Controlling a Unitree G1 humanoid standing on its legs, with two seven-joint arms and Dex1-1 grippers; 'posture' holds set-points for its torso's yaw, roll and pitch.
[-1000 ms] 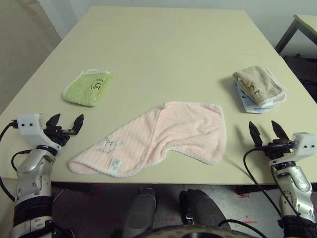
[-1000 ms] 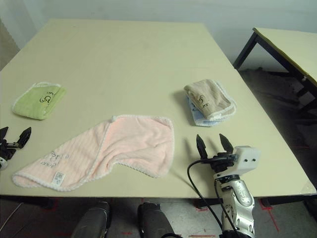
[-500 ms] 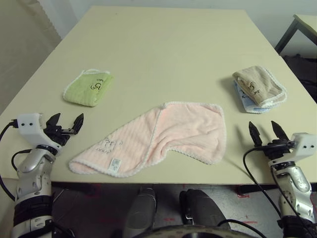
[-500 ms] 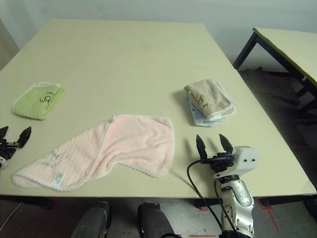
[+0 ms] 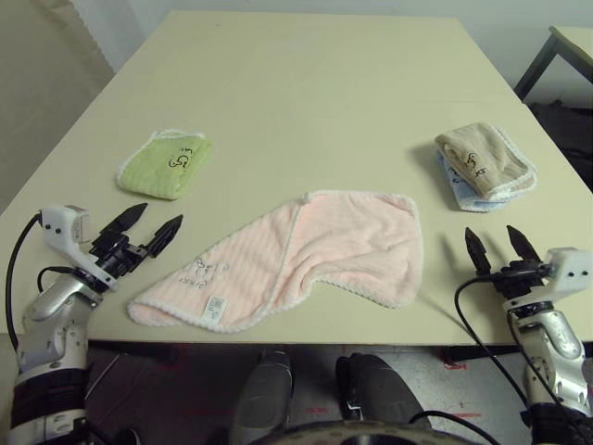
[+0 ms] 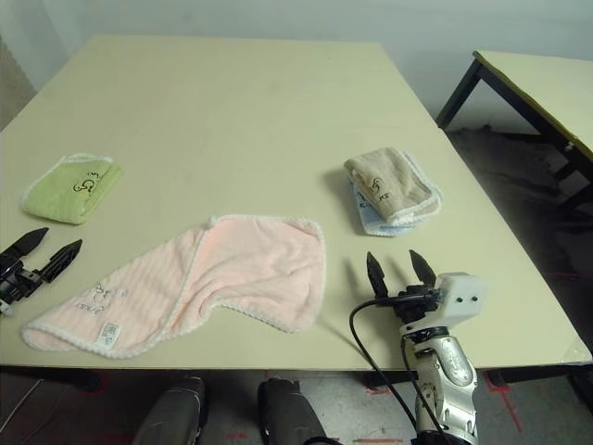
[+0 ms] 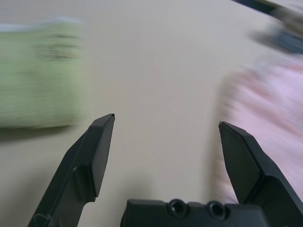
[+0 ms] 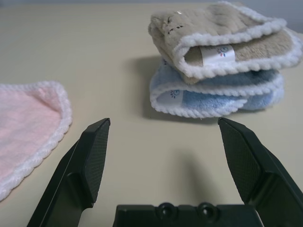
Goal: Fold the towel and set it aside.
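Swinging inward since a moment ago, my left hand (image 5: 148, 230) now aims its wide-spread fingers at the towel (image 5: 296, 260), lying half-folded near the worktop's (image 5: 315, 102) front edge. My right hand (image 5: 500, 248) waits beside it, equally wide.

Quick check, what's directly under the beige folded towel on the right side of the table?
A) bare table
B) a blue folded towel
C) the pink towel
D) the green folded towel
B: the beige folded towel lies stacked on a blue folded towel, whose white-trimmed edge shows beneath it; the green folded towel and the pink towel lie apart from that stack.
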